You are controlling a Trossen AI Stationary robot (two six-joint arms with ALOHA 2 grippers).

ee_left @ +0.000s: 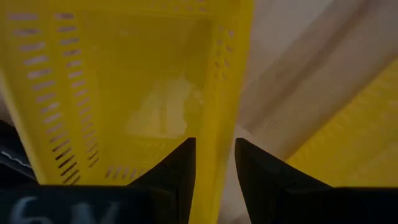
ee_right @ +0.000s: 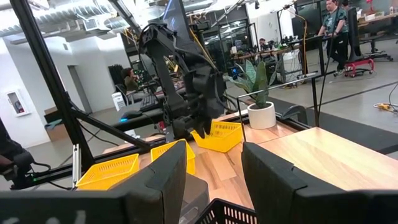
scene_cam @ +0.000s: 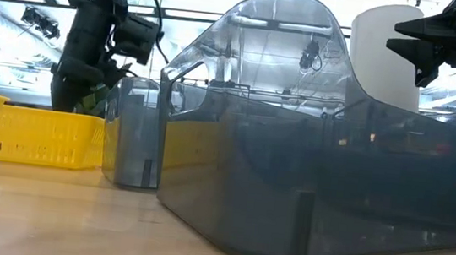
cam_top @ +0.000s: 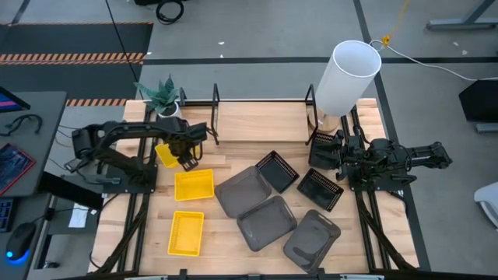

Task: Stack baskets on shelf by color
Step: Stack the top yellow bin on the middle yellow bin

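Observation:
My left gripper [cam_top: 187, 158] is part open at a yellow basket [cam_top: 166, 153] near the table's far left, in front of the black wire shelf [cam_top: 215, 117]. Two more yellow baskets [cam_top: 193, 185] [cam_top: 187, 232] lie flat on the table nearer the front. Three dark grey baskets [cam_top: 243, 189] [cam_top: 267, 222] [cam_top: 311, 237] and two black mesh baskets [cam_top: 277, 171] [cam_top: 320, 189] lie mid-table. My right gripper [cam_top: 331, 159] is open and empty at the right, beside the mesh baskets. My left gripper [ee_left: 214, 146] straddles one side wall of the yellow basket, one finger inside the basket and one outside. The fingers come from above, slanting down. In the right wrist view the basket [ee_right: 224, 135] still rests on the table.
A tall white cylinder [cam_top: 348, 74] stands at the shelf's right end. A potted plant [cam_top: 163, 97] stands at the far left corner. The grey baskets crowd the table's near middle. People show in the room beyond the table.

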